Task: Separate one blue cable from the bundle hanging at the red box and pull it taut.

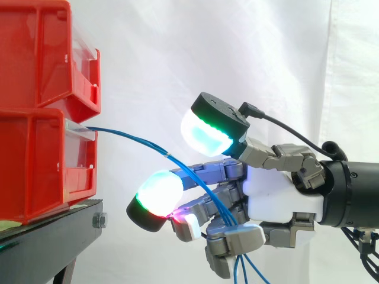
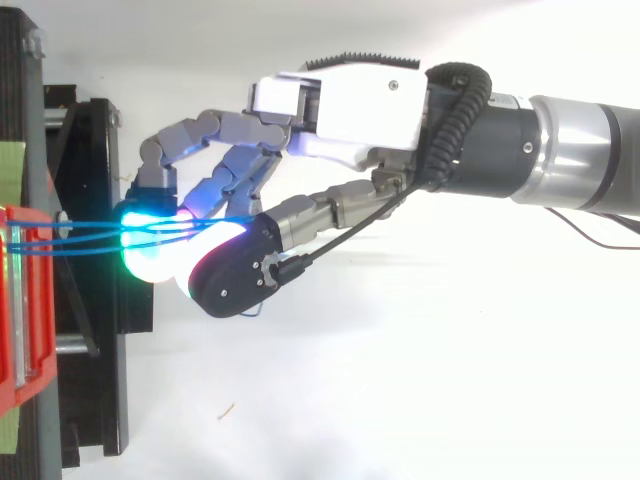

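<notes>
Cables (image 1: 137,139), blue, several together, slope from the lower red box (image 1: 41,171) down into the hand (image 1: 277,192), whose curled fingers (image 1: 237,236) close round them; pulling taut means drawing away from the box

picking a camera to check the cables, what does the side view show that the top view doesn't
Side view: the blue cables leave the lower red bin, slope down into the hand and dangle beneath it. Top view: separate strands lie side by side between bin and hand. Both: cables, red bin, hand, black stand.
</notes>
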Robot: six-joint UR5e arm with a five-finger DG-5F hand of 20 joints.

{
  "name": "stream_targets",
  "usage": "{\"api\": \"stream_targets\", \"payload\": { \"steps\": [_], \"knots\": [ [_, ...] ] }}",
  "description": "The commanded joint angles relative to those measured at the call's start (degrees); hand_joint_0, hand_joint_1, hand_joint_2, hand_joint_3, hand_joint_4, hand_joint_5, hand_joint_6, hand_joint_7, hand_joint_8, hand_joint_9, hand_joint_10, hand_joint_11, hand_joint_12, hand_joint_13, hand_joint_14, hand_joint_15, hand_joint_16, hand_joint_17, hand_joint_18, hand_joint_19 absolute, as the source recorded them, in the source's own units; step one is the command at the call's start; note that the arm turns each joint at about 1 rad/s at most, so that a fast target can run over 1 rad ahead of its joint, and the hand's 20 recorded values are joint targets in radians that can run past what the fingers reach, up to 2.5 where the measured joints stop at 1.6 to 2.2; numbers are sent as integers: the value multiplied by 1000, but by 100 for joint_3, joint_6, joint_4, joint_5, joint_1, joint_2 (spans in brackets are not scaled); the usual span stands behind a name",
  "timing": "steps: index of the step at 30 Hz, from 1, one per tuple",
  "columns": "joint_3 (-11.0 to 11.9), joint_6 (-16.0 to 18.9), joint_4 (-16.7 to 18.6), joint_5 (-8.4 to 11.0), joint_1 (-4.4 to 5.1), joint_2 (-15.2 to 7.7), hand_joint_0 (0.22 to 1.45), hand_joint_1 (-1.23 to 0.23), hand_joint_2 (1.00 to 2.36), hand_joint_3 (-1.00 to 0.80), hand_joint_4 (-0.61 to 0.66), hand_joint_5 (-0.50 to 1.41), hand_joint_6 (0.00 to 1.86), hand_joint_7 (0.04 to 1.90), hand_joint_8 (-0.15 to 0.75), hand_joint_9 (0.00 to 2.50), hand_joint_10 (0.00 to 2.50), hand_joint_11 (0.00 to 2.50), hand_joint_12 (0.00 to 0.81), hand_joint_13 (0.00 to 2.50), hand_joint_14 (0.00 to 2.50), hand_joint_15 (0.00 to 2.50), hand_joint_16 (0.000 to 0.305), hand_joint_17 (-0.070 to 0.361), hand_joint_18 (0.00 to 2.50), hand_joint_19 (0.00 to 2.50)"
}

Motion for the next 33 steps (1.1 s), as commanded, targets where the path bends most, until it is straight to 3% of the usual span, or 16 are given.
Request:
{"api": "stream_targets", "payload": {
  "steps": [1,9,15,20,24,28,33],
  "knots": [
    [0,-15,2,16,10,0,482,-551,1000,-500,193,-193,606,1051,302,780,6,1112,352,1004,726,1473,40,90,957,1079],
    [0,-6,-16,16,10,0,497,-531,1000,-500,194,-188,599,1075,301,800,4,1145,336,974,1176,1444,40,89,1035,1162],
    [0,55,-42,-19,-34,9,507,-521,1000,-500,193,-185,596,1083,298,812,4,1161,330,977,1196,1463,39,88,1038,1168],
    [9,20,-306,-212,-122,106,511,-520,1000,-500,193,-182,594,1089,295,829,5,1167,324,985,1196,1468,39,87,1040,1177],
    [0,-200,-763,-274,-184,273,518,-518,1000,-500,189,-179,592,1098,293,830,4,1171,324,989,1185,1485,39,87,1044,1173],
    [0,-454,-992,-397,-245,308,527,-517,1000,-500,184,-177,591,1100,295,839,4,1178,319,998,1170,1500,38,86,1044,1181],
    [9,-463,-992,-397,-263,308,537,-515,1000,-500,185,-175,589,1109,292,840,4,1182,316,1005,1161,1508,37,84,1044,1188]
  ]
}}
